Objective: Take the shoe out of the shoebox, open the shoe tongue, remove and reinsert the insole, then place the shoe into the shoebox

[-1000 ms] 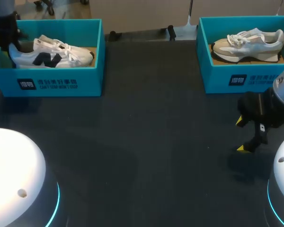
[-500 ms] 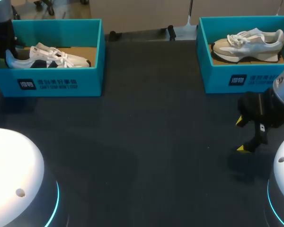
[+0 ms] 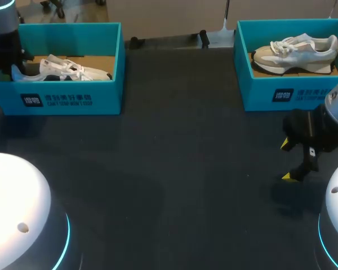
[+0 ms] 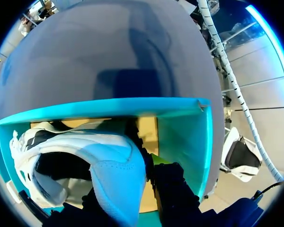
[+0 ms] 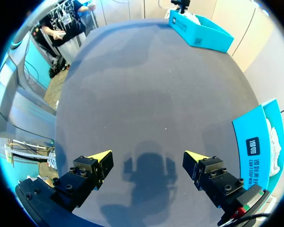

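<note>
A white shoe [image 3: 62, 68] with black markings lies low inside the left teal shoebox [image 3: 73, 100], toe toward the box's right end. My left gripper [image 4: 128, 176] is shut on the shoe's heel [image 4: 111, 170], one yellow fingertip [image 4: 159, 158] showing beside it, with the box wall [image 4: 184, 137] just ahead. In the head view both arms show, the left standing over the box's left end. My right gripper [image 3: 286, 160] hangs open above bare table at the right, nothing between its fingers [image 5: 147, 156].
A second teal shoebox [image 3: 281, 93] at the back right holds a grey and white shoe [image 3: 296, 52]. It stands close beside the right gripper [image 5: 255, 142]. The dark table [image 3: 174, 169] stretches between the two boxes.
The left arm has lowered the white shoe from above the box rim down into the left shoebox. The right arm has stayed still.
</note>
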You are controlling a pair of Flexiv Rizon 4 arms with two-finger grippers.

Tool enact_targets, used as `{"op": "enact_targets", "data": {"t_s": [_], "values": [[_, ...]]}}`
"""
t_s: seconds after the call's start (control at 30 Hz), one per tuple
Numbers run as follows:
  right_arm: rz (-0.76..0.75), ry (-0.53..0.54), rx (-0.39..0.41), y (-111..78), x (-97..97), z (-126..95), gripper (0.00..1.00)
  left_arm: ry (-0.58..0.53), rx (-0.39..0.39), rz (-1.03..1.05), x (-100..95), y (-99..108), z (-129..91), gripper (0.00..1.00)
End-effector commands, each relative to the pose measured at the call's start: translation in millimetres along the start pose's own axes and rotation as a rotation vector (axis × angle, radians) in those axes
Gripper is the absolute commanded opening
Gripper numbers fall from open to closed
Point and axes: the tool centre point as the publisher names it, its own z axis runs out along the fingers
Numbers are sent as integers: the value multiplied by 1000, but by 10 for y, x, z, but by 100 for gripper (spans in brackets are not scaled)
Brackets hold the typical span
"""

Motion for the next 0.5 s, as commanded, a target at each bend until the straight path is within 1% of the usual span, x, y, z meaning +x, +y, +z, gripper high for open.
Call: {"op": "enact_targets", "data": {"t_s": [0.03,0.23,0.5], "values": [[0,-2,3,4,9,12,100,6,-5,-8,-6,-1,114,0],[0,-2,3,4,9,12,100,12,-1,-13,-16,44,175,0],[0,-2,3,4,9,12,100,24,-1,-1,-105,31,212,0]]}}
